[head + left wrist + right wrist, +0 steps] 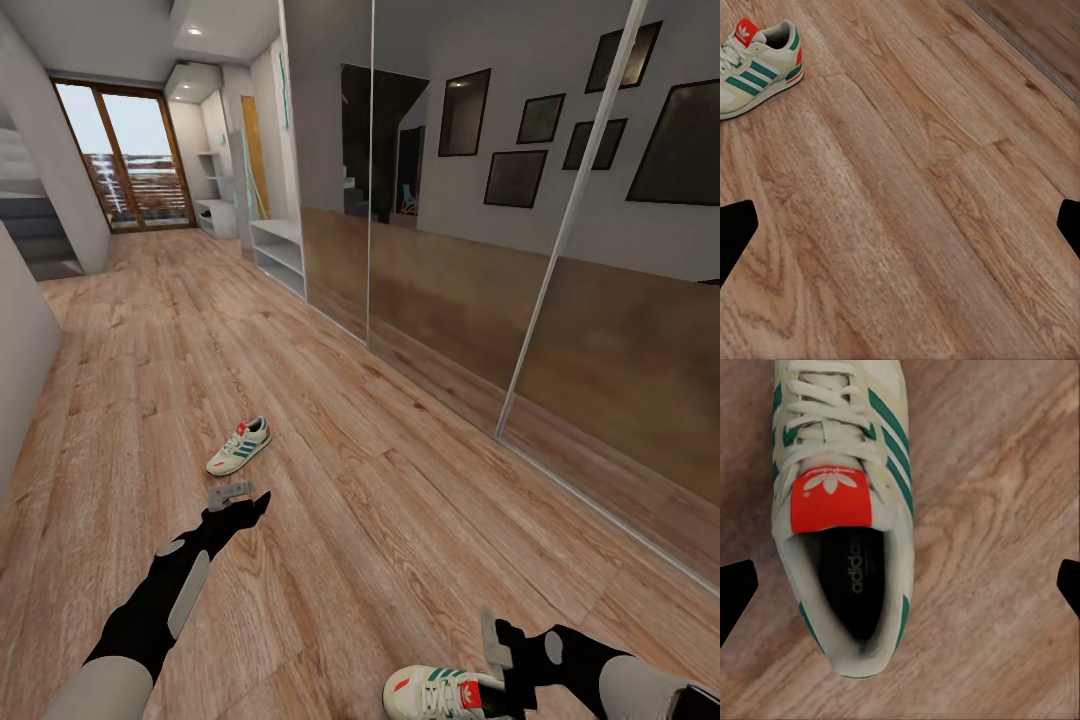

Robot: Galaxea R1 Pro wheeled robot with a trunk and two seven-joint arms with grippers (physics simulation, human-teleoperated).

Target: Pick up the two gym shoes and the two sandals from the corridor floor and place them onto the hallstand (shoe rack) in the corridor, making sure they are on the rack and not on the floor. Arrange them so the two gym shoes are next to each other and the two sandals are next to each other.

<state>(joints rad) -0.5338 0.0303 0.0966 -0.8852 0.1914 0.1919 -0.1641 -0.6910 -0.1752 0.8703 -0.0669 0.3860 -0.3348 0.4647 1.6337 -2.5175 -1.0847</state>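
Right wrist: gym shoe (844, 521) insole ("adidas")

Long corridor, wood-plank floor (330, 520). One gym shoe (239, 446) lies mid-floor, just beyond the left gripper (232, 493), not touching it. Second gym shoe (440, 692) at the bottom edge, right gripper (494, 640) just beside it. White hallstand (277, 255) far down the right wall, just beyond the mirrored wardrobe (520, 250).
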